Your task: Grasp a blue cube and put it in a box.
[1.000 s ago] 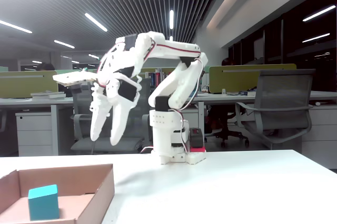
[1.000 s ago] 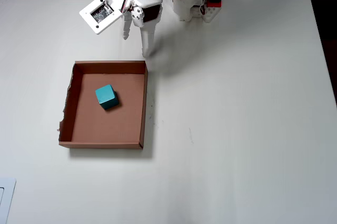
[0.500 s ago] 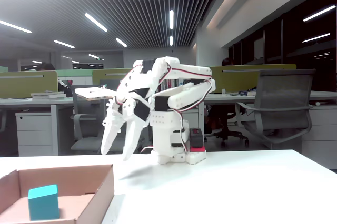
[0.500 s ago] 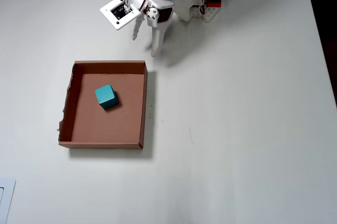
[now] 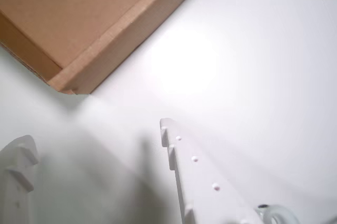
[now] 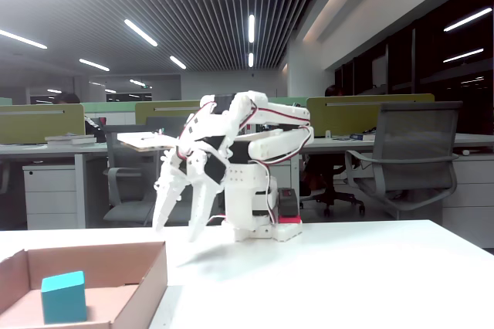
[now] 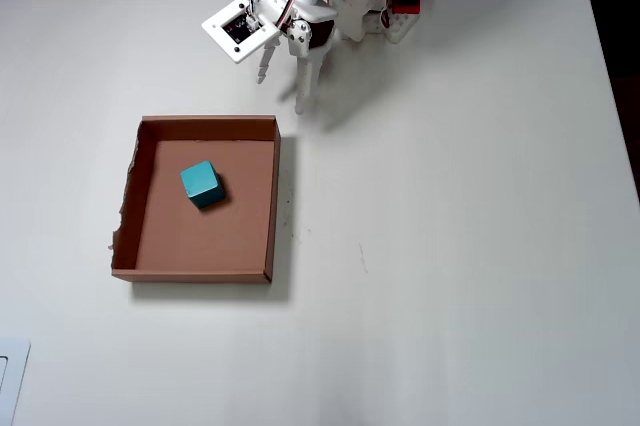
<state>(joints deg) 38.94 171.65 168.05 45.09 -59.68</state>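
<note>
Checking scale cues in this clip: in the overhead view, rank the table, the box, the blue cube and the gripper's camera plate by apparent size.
1. Table, fills most of the view.
2. Box.
3. Camera plate, though it sits above the table, nearer the camera, so it looks enlarged.
4. Blue cube, inside the box.

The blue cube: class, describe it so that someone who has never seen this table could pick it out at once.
On the white table, find the shallow brown cardboard box left of centre in the overhead view. The blue cube sits inside it, toward the wall nearest the robot arm. It is the only turquoise thing, and the box's sole content.
</note>
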